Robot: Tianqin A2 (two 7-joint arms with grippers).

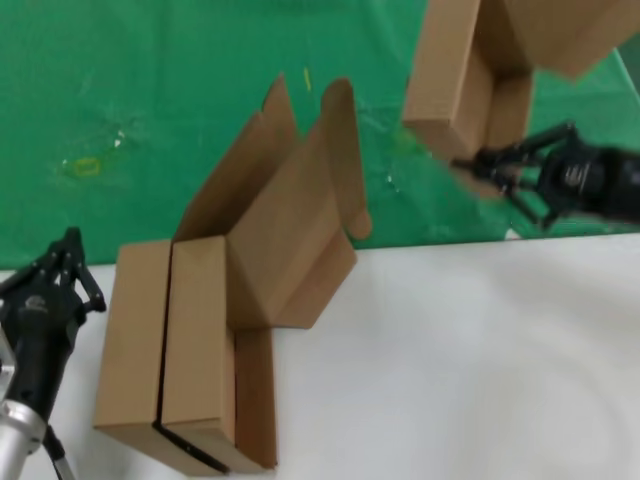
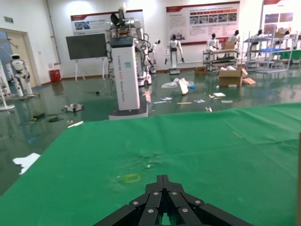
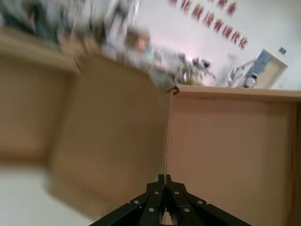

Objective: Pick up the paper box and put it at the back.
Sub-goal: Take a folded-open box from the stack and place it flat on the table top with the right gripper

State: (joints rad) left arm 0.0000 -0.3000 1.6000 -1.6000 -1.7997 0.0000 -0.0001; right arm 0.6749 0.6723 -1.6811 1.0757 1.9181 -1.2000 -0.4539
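Box (image 1: 465,85): an open brown carton, lifted clear and hanging tilted over the green cloth (image 1: 150,110), above and right of the two cartons left at the cloth's near edge.
Why tilted: it is held by one wall only, so the tray and lid sag away from the grip; that is a judgement from the slant.
Right gripper (image 1: 490,172): at the box's lower wall, fingers closed thin on the cardboard edge; the right wrist view shows that edge (image 3: 167,136) running straight into the closed tips (image 3: 164,181).
Left gripper (image 1: 55,265): parked beside the closed carton (image 1: 165,350), near the white table (image 1: 470,360), touching nothing; fingers drawn together in the left wrist view (image 2: 162,186).
Other cartons: the closed one stands on its narrow side on the table; an open one (image 1: 290,230) leans against it, lid flaps up over the cloth edge.
Stage: carrying, it seems; the box is already over the cloth and only needs setting down and letting go.
Risk: a one-wall pinch may let the box swing or slip.
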